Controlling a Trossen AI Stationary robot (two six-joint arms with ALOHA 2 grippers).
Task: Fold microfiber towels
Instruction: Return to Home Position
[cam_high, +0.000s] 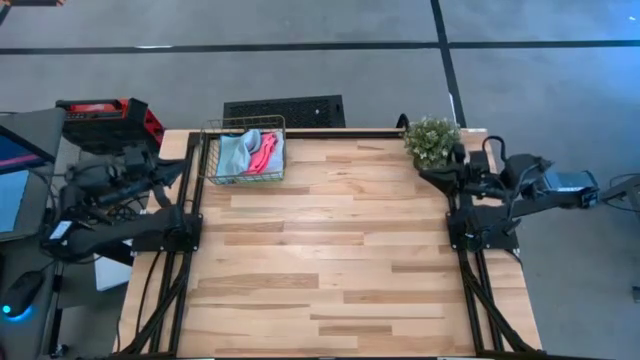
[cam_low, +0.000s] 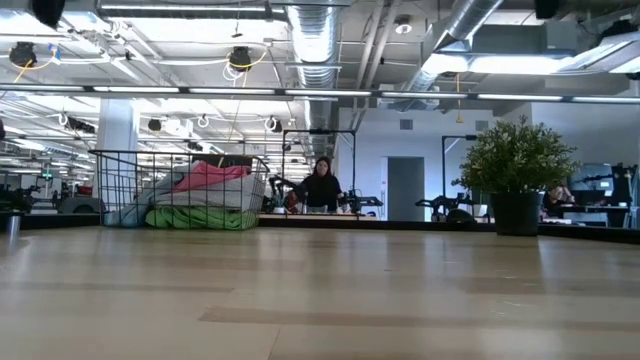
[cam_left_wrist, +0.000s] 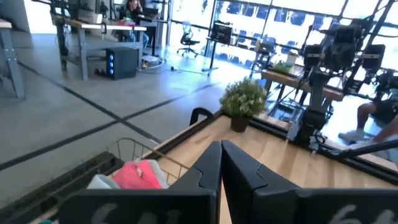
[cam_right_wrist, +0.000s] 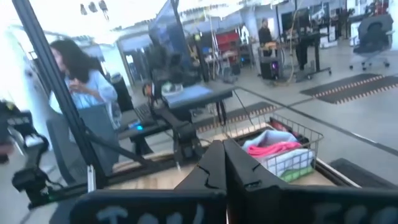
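Folded towels (cam_high: 250, 152) lying piled in wire basket (cam_high: 246, 124) at table's (cam_high: 330, 260) 11 o'clock corner, pink showing on top. At 9 o'clock, left gripper (cam_left_wrist: 221, 149) sitting tucked back, fingers pressed together, empty. At 3 o'clock, right gripper (cam_right_wrist: 224, 149) sitting likewise, closed on nothing.

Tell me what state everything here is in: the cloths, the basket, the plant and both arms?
Wire basket: upright at a table corner on the left arm's side, holding cloths.
Pink cloth: on top in the basket.
Green cloth: at the basket's bottom.
Pale blue cloth: in the basket, beside the pink one.
Potted plant: upright.
Left end effector: shut, empty, off the table's left edge.
Right end effector: shut, empty, at the right edge.
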